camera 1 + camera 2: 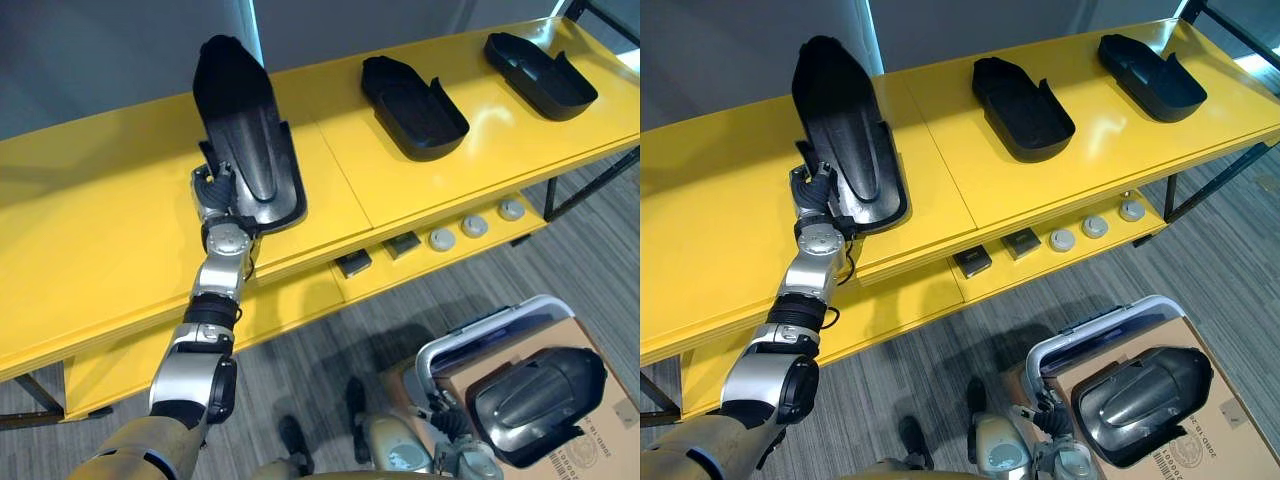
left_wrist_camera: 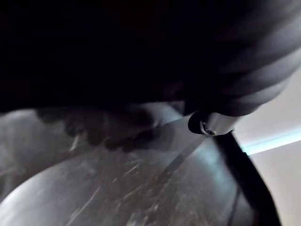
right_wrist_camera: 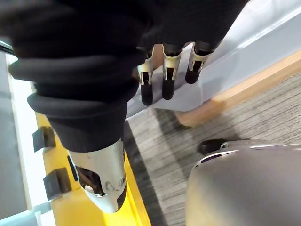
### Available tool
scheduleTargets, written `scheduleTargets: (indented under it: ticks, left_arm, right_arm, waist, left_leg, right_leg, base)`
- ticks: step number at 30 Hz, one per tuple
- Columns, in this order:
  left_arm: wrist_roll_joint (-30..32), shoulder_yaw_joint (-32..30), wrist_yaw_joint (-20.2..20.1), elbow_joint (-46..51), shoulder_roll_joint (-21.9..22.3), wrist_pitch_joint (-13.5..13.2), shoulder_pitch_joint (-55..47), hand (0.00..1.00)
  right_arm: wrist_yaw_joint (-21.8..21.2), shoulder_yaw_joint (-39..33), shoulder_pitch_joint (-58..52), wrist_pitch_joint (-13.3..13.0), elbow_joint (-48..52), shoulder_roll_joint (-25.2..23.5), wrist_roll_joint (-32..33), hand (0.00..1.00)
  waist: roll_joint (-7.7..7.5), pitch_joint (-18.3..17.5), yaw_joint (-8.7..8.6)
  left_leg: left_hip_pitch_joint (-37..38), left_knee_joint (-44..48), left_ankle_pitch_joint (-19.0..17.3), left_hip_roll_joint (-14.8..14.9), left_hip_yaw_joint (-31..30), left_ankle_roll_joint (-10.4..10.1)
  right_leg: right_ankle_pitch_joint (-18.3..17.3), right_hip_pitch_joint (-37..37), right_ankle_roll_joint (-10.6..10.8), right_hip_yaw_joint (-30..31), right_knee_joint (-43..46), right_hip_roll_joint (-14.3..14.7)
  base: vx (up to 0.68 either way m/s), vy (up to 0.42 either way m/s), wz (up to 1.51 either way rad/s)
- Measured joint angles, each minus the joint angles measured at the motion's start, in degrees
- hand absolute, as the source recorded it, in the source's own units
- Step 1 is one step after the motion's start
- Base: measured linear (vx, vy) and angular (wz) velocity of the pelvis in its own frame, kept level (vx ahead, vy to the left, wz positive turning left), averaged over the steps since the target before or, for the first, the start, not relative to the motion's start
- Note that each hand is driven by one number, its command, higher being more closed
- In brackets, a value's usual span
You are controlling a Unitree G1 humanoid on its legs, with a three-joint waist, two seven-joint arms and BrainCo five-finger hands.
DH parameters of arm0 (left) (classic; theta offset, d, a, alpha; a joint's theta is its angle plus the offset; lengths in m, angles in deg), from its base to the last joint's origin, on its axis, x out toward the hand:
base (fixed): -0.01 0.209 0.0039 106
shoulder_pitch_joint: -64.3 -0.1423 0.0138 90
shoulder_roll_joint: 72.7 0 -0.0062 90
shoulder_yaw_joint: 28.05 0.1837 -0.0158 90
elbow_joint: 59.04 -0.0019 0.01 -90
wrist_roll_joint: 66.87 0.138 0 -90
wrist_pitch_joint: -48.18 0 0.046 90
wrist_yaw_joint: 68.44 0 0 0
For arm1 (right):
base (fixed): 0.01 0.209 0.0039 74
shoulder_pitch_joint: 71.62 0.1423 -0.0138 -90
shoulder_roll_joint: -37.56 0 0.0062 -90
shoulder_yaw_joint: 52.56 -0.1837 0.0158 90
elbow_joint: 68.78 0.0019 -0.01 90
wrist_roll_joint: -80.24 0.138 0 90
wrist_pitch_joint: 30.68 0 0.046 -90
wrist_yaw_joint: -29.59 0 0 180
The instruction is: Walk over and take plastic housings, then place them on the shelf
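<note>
- The left hand (image 1: 214, 193) is reaching up over the yellow shelf (image 1: 90, 220) and clamping the near left edge of a black plastic housing (image 1: 245, 130).
- In the left wrist view, one dark-tipped finger (image 2: 209, 125) is pressing onto that housing's glossy curved surface.
- The held housing is lying lengthwise over the top board. Its near end is sitting low by the front edge and its far end is pointing towards the grey wall. I cannot tell whether it is touching the board.
- Further along to the right, a second housing (image 1: 415, 105) and a third housing (image 1: 540, 75) are resting hollow side up on the same board, well apart from each other.
- On the lower tier (image 1: 290, 305), two small black blocks (image 1: 352, 263) and three grey discs (image 1: 474, 226) are lining up in a row.
- The right hand (image 3: 167, 84) is hanging low with its fingers straight and apart, holding nothing, just in front of a pale grey crate (image 3: 235, 52).
- A cardboard box (image 1: 595, 440) is sitting inside the crate.
- A fourth housing (image 1: 540, 400), dark and shiny, is showing over the box against the crate's rim.
</note>
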Motion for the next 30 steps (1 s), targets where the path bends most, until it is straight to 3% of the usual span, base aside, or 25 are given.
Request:
scheduleTargets:
  ticks: [11,12,14,16,17,22,26,30]
  left_arm:
    - [-2.52,-1.32,4.32,3.23,0.29,-0.04,0.16,0.0]
    - [-2.43,-0.68,5.1,11.08,1.6,-0.1,-0.4,0.0]
    - [-2.24,0.58,5.52,17.23,2.31,-0.52,-1.31,0.0]
    - [0.53,3.34,5.49,27.91,3.39,-2.59,-4.83,0.0]
    - [2.23,4.24,5.26,31.3,3.89,-3.08,-6.78,1.0]
    - [10.68,10.37,2.43,41.47,6.78,-4.55,-21.35,1.0]
    - [17.09,14.24,-0.64,43.75,7.23,-6.03,-28.87,1.0]
    - [20.98,17.42,-3.8,43.93,7.1,-7.0,-33.22,1.0]
  right_arm:
    - [0.11,0.08,-0.14,-0.56,0.0,0.18,0.02,0.0]
    - [0.17,0.01,-0.15,-0.57,-0.01,0.17,0.02,0.0]
    - [0.19,-0.13,-0.15,-0.6,-0.1,0.19,0.04,0.0]
    - [0.46,-0.24,0.01,-0.89,-0.17,0.31,0.12,0.0]
    - [0.62,-0.29,0.01,-0.97,-0.22,0.29,0.18,0.0]
    - [0.69,-1.3,-0.03,-1.17,-1.07,0.09,1.25,0.0]
    - [0.4,-1.54,-0.25,-2.13,-2.73,0.84,1.26,0.0]
    - [0.04,-1.41,-0.21,-2.39,-2.85,1.23,1.24,0.0]
  waist:
    - [0.13,0.98,0.05]
    - [0.19,1.02,0.07]
    - [0.28,1.07,0.2]
    - [0.74,1.33,0.26]
    - [0.93,1.44,0.3]
    - [1.51,1.77,0.64]
    - [2.32,2.11,1.94]
    - [2.8,2.03,1.95]
  left_leg:
    - [-0.33,-0.2,0.02,0.09,-0.46,0.08]
    - [-0.62,0.05,0.27,0.03,-1.1,0.38]
    - [-0.62,0.06,0.49,0.01,-1.19,0.49]
    - [-0.57,0.08,0.48,-0.16,-1.37,0.48]
    - [-0.52,0.08,0.47,-0.23,-1.42,0.48]
    - [0.58,0.07,0.17,-0.35,-1.62,0.37]
    - [0.77,-0.22,-0.21,-0.24,-1.78,0.74]
    - [0.66,-0.31,-0.28,0.04,-1.59,0.86]
  right_leg:
    - [0.16,-0.12,-0.14,-0.41,-0.16,0.0]
    - [0.16,-0.12,-0.14,-1.11,-0.17,-0.2]
    - [0.15,-0.01,-0.15,-1.3,-0.17,-0.27]
    - [0.15,0.18,-0.14,-1.4,-0.21,-0.44]
    - [0.15,0.26,-0.14,-1.41,-0.21,-0.51]
    - [0.05,1.62,-0.01,-1.46,-0.54,-0.62]
    - [0.11,2.22,0.13,-1.51,-1.26,-0.47]
    - [-0.08,2.29,0.75,-1.61,-1.74,-0.28]
  base:
    - [-0.01,-0.009,0.02]
    - [0.06,0.001,0.17]
    - [0.05,0.004,0.11]
    - [0.05,0.018,0.05]
    - [0.03,0.019,0.03]
    - [0.0,0.003,0.01]
    - [-0.05,-0.007,0.03]
    - [-0.03,-0.018,0.01]
